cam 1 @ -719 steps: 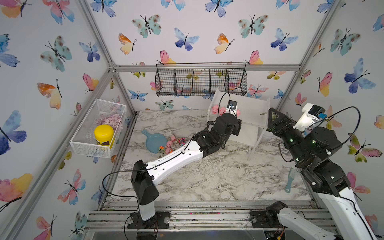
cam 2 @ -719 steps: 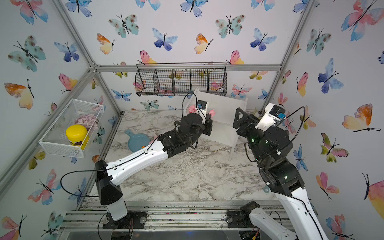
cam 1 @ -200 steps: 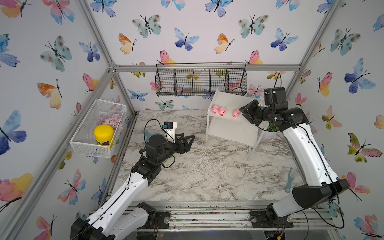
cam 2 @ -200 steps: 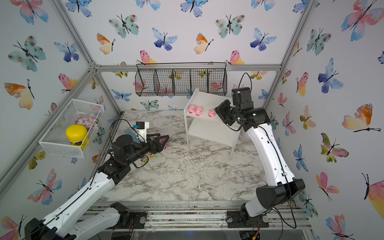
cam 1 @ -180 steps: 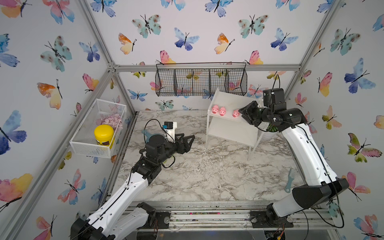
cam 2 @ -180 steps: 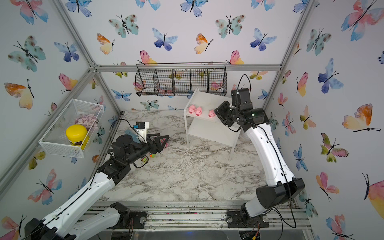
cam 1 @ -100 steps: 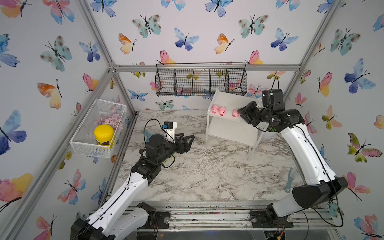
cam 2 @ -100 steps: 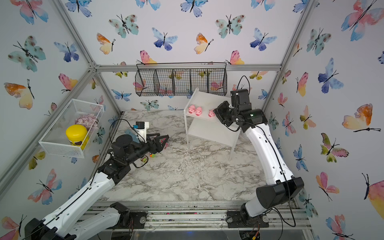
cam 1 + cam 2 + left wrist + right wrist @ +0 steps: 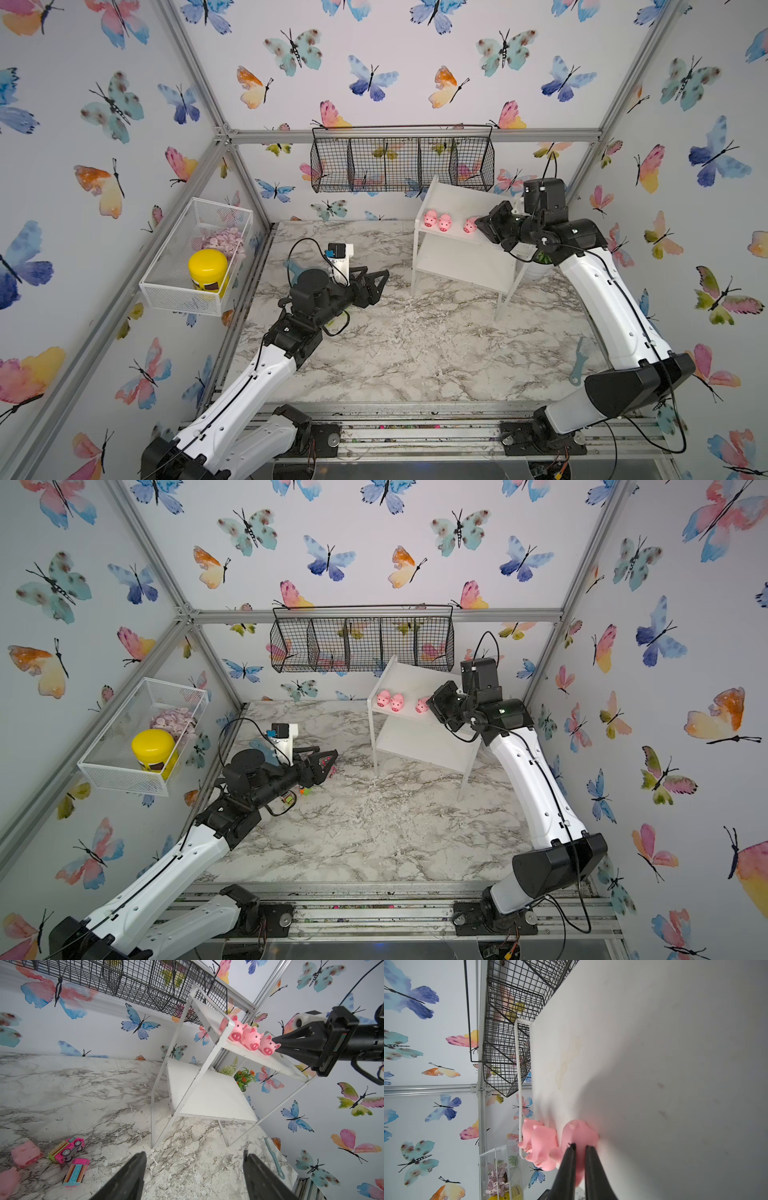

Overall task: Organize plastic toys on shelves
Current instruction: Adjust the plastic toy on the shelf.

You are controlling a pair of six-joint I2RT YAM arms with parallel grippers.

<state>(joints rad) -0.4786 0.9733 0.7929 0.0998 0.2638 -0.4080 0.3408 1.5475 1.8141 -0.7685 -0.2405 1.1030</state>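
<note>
Fingers drawn nearly together, the right hand (image 9: 580, 1146) presses its tips against a pink pig (image 9: 269, 1045) on the top shelf (image 9: 461, 199), seemingly nudging it into line. The left hand (image 9: 194, 1153) hovers spread wide, with toy trucks (image 9: 66, 1148) on the tabletop (image 9: 83, 1088) beside it.

High paired overviews downward; both wrist cameras toward the shelf (image 9: 207, 1095)

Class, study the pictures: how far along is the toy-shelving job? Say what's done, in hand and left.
Done: two pigs stand on the shelf's top board. In hand: the right tool, nearly closed, touches a third pig there. Left: at least two trucks and two more pigs lie on the table by the open, empty left tool.
</note>
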